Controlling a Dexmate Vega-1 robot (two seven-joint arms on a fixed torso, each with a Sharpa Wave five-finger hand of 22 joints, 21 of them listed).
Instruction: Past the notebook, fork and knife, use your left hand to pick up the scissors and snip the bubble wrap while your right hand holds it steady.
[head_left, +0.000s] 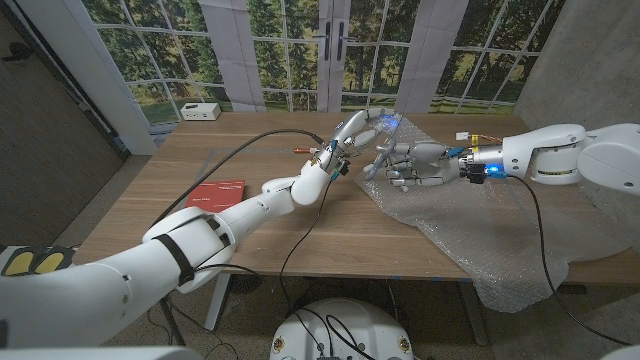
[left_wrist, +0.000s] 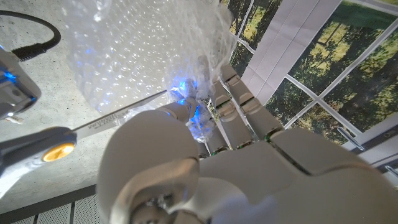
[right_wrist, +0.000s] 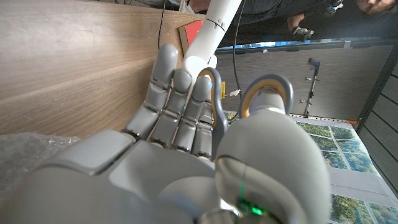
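Note:
A clear bubble wrap sheet (head_left: 470, 230) covers the table's right half. Its near-centre edge is lifted, and my left hand (head_left: 350, 132) pinches that raised edge (left_wrist: 186, 102) between thumb and fingers. The scissors (left_wrist: 106, 118) have grey handles with yellow lining and a yellow pivot. Their blade points at my left fingertips. The handle loops (right_wrist: 268, 84) sit at the thumb and fingers of my right hand (head_left: 412, 165), which appears to hold them just right of the lifted edge. The fork and knife cannot be made out.
A red notebook (head_left: 218, 192) lies at the table's left, beside my left forearm. A black cable (head_left: 270, 140) runs across the table (head_left: 250, 230) behind the left hand. A white box (head_left: 200, 111) sits at the back left corner.

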